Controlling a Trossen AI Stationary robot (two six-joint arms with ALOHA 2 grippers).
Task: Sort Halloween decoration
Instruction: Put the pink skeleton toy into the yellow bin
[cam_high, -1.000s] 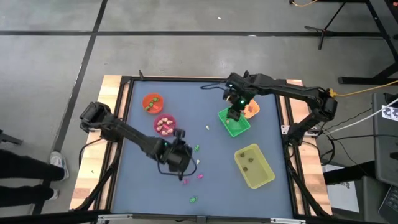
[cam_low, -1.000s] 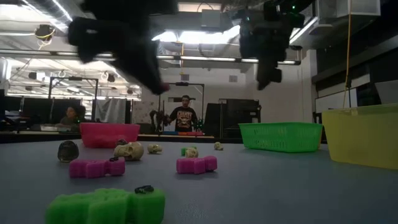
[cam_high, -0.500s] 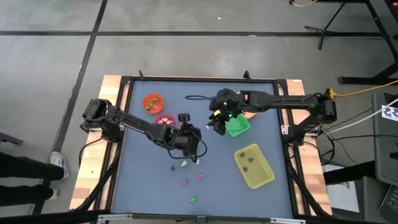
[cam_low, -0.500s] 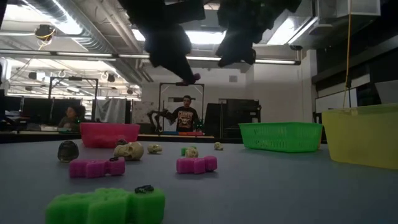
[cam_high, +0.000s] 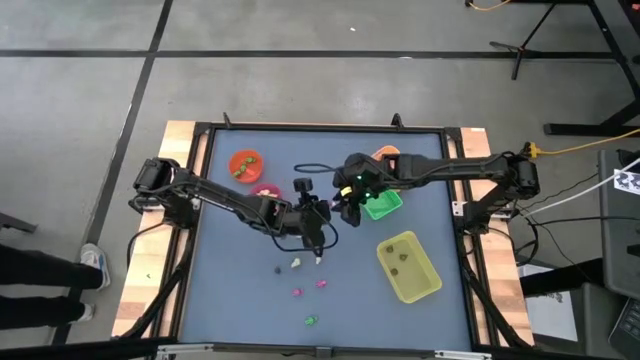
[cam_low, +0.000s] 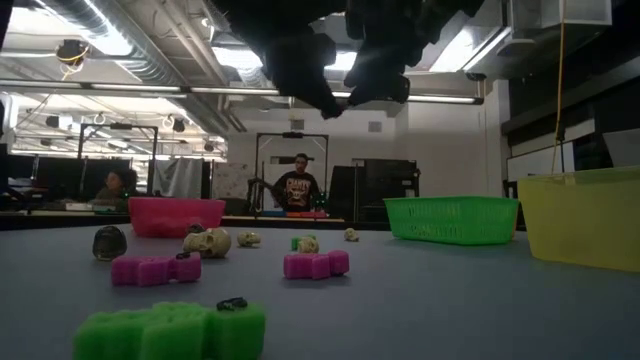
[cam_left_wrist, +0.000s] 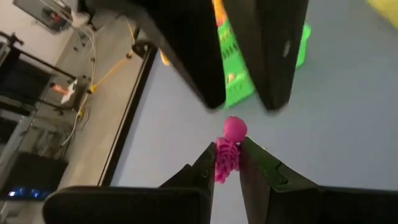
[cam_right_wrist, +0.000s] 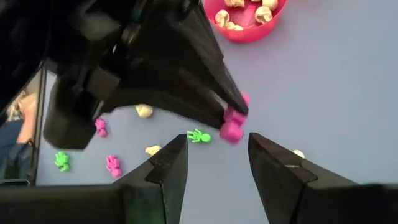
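My left gripper (cam_high: 322, 211) hangs above the table's middle, shut on a pink skeleton-shaped trinket (cam_left_wrist: 229, 152). My right gripper (cam_high: 345, 200) faces it from the right, open. Its two fingers (cam_left_wrist: 208, 62) stand just beyond the trinket's head without touching it. Loose trinkets lie on the table nearer the front: a cream one (cam_high: 297, 263), pink ones (cam_high: 322, 283) and a green one (cam_high: 311, 320). The pink cup (cam_right_wrist: 245, 15) holds cream skulls. The orange cup (cam_high: 245, 165) holds green pieces. My left gripper pinches the pink trinket's body (cam_left_wrist: 224, 167) between its two fingertips, and the round head (cam_left_wrist: 234, 127) sticks out past the tips. The fingers slant down toward the table's right side. The trinket is lifted clear of the table.
A green tray (cam_high: 382, 203) stands right behind my right gripper and a yellow tray (cam_high: 408, 267) at the near right, with dark pieces in it. An orange tray (cam_high: 385, 155) shows partly behind the right arm. A dark skull (cam_low: 109, 242) and a cream skull (cam_low: 207, 241) lie near the front.
My left gripper has risen and gone toward the table's far right with the pink trinket, away from the loose pieces. My right gripper has swung from above the green tray toward the table's left. The two grippers now face each other closely.
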